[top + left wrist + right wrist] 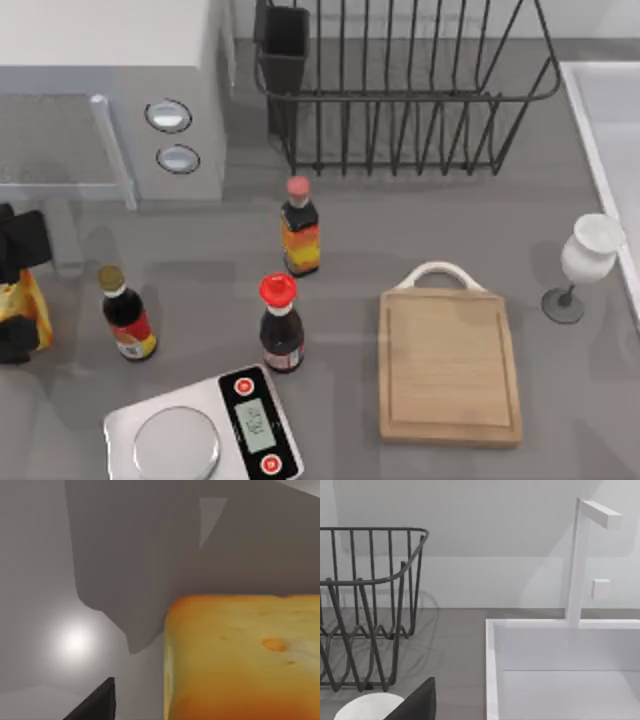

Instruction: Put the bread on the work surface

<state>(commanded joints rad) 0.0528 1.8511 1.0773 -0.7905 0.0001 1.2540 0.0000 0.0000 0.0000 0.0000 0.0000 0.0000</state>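
our left gripper [18, 300] sits at the far left edge of the counter [560, 400], its jaws still open at the bread [22, 310], which is still well apart from the wooden work surface [448, 365] on the right. the board lies bare; gripping, carrying and placing remain. we cannot tell the state of our parked right arm's jaws

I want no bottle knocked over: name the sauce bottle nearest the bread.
The gold-capped bottle at the table's left, just right of the bread; the red-capped and pink-capped bottles stand farther toward the middle.
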